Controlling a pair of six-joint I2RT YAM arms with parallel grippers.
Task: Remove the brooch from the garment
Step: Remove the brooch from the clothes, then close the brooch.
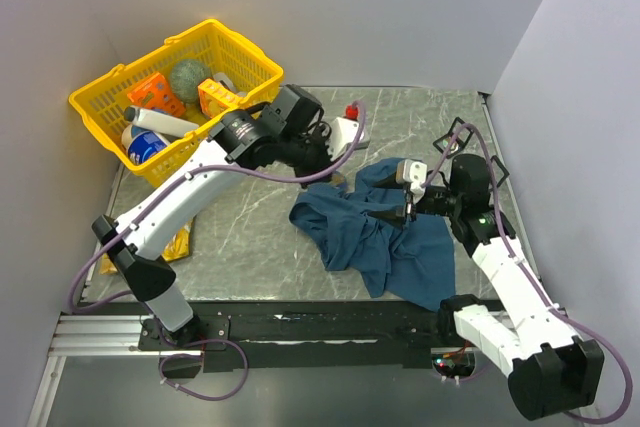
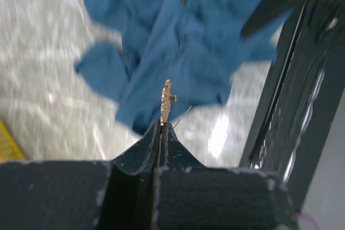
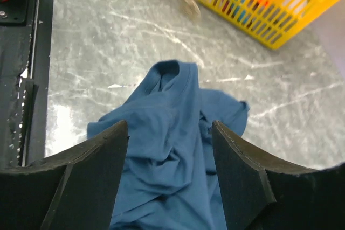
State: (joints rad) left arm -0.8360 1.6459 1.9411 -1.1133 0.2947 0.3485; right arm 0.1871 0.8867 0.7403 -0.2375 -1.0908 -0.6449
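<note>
Tool on left arm [image 2: 160, 129] was pressed together, pinching the brooch [image 2: 166, 103] by its lower edge. The brooch stood upright and edge-on, a thin, gold-coloured, knobbly metal piece with a fine pin beside it, held above the garment [image 2: 178, 41] and not touching it. Tool on right arm [image 3: 170, 126] was spread wide over the garment, holding nothing; it was not touching the cloth. The garment, soft, dark blue and heavily wrinkled, lay bunched on the grey marbled tabletop [image 1: 250, 227]. A yellow plastic lattice basket [image 1: 110, 107] stood in the far left corner.
</note>
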